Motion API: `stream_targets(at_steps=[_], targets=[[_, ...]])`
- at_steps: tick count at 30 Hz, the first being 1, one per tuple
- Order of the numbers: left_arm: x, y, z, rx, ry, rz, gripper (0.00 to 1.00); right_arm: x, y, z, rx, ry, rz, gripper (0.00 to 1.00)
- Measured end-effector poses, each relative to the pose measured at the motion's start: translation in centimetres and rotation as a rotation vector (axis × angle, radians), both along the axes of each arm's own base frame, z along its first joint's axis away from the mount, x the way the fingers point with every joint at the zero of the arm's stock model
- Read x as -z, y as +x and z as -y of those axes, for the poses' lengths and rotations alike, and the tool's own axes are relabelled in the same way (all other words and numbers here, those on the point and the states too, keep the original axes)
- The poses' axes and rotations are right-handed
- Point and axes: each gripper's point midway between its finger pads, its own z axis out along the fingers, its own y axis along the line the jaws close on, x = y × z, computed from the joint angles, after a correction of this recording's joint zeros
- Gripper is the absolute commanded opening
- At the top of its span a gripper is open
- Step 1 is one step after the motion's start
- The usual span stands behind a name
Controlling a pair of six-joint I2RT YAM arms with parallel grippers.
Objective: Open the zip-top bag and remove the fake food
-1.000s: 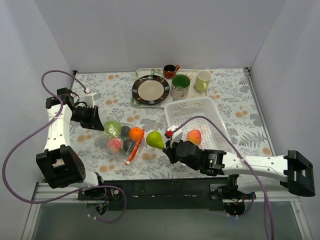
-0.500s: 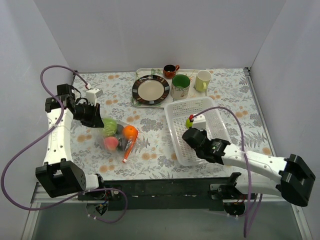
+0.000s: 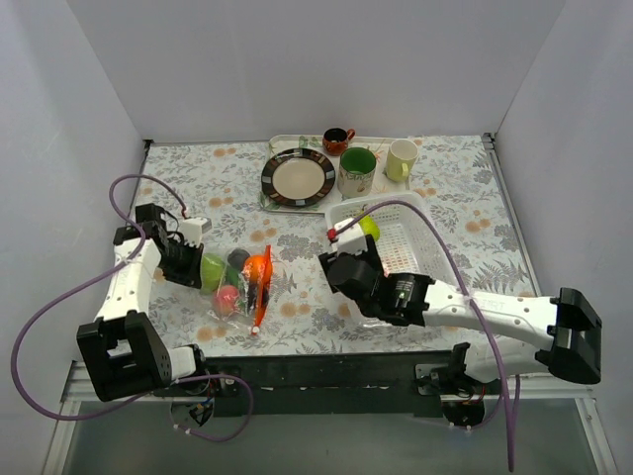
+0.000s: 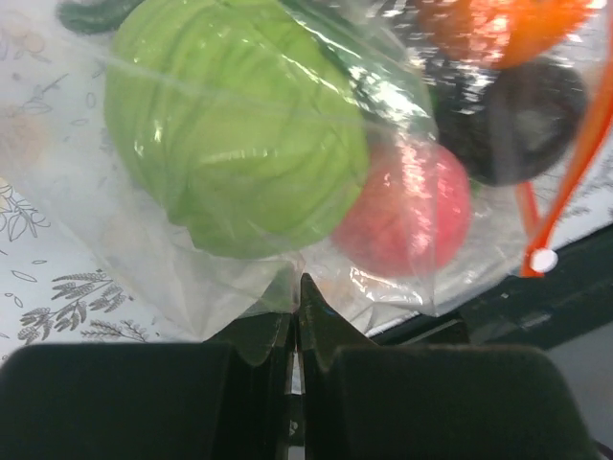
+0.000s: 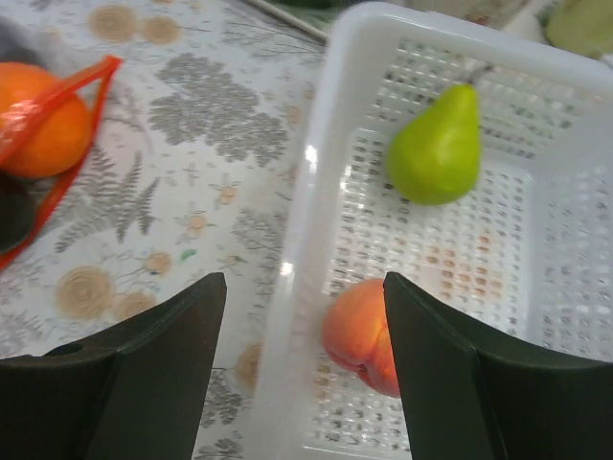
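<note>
The zip-top bag (image 3: 240, 284) lies on the flowered table, its orange-red zip strip (image 3: 262, 294) facing right. Inside it are fake food pieces: a green cabbage (image 4: 235, 125), a pink-red piece (image 4: 402, 206), a dark round piece (image 4: 522, 120) and an orange (image 3: 257, 267). My left gripper (image 4: 295, 287) is shut on the bag's clear film at its left edge. A yellow-green pear (image 5: 436, 149) and a peach (image 5: 362, 335) lie loose in the white basket (image 5: 335, 125). My right gripper (image 5: 302, 283) hangs open over the basket's left rim, holding nothing.
At the back of the table a tray (image 3: 282, 143) carries a dark-rimmed plate (image 3: 298, 177), a small brown cup (image 3: 337, 140), a green mug (image 3: 357, 169) and a pale mug (image 3: 401, 158). Purple cables loop over both arms. White walls close in three sides.
The right gripper carried the pear from beside the bag into the basket, opened and let it go. The left arm drew the bag nearer and slightly rightwards.
</note>
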Motion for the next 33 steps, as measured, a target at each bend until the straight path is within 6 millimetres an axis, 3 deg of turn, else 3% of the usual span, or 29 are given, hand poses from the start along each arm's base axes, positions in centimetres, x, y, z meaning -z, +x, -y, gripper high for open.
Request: stream_targets(at_steps=[4, 9, 13, 16, 23, 28, 33], targets=[[2.1, -0.4, -0.9, -0.011, 0.051, -0.018, 0.0, 0.9, -2.7, -4.7, -0.178, 0.0, 0.001, 0.77], [4.2, -0.8, -1.7, -0.02, 0.099, -0.034, 0.0, 4.9, -4.9, -10.4, -0.386, -0.03, -0.046, 0.77], [5.8, -1.1, -2.6, -0.021, 0.153, -0.042, 0.0, 8.7, -5.6, -12.8, -0.493, -0.077, -0.088, 0.77], [6.8, -1.1, -3.2, -0.019, 0.182, -0.048, 0.0, 10.1, -5.9, -14.2, -0.558, -0.069, -0.106, 0.76], [7.5, -0.2, -3.3, -0.019, 0.176, -0.061, 0.0, 9.8, -5.4, -17.9, -0.646, 0.028, -0.113, 0.75], [7.3, 0.1, -3.0, -0.026, 0.158, -0.055, 0.0, 8.3, -6.0, -21.0, -0.718, 0.13, -0.114, 0.75], [7.2, 0.0, -2.8, -0.023, 0.144, -0.059, 0.0, 8.2, -6.7, -23.0, -0.765, 0.185, -0.14, 0.75]])
